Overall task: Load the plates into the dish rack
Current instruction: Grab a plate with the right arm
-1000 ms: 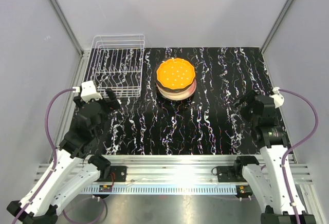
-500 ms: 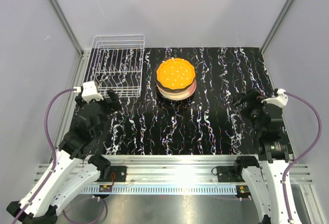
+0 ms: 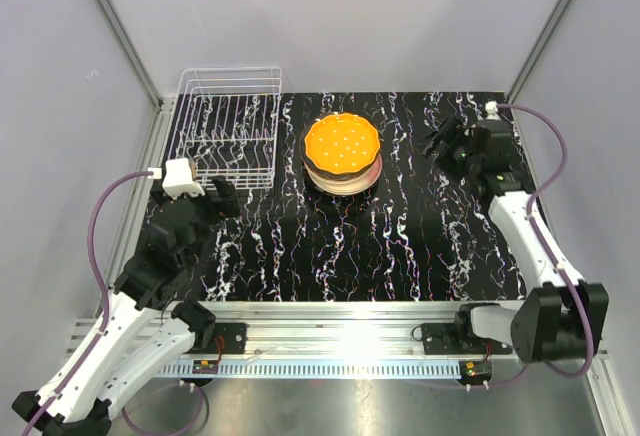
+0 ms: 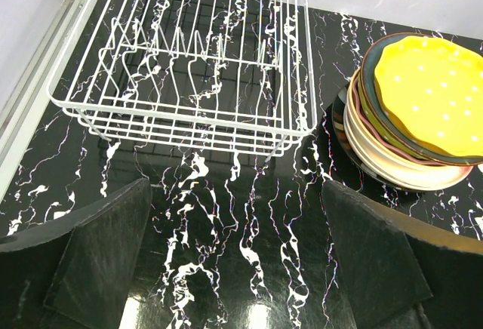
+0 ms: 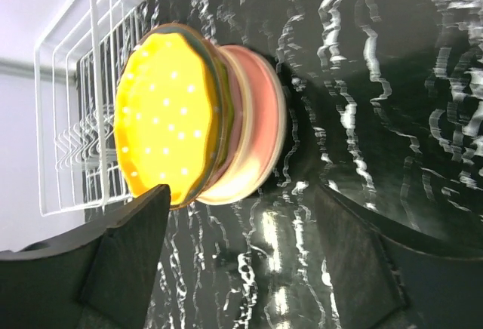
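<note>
Stacked plates (image 3: 342,146) sat by the table's (image 3: 400,241) far edge, beside the dish rack (image 3: 228,126) at its far-left corner; left gripper (image 3: 222,195) and right gripper (image 3: 443,136) gaped, empty.

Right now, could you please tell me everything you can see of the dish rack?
The dish rack is a rectangular white wire basket, seemingly coated metal, with open grid walls and upright divider prongs along its floor. It is empty and stands level at the far left corner of the black marbled table. The stack of plates sits to its right, apart from it. The open left claw is just short of its near side, not touching.
</note>
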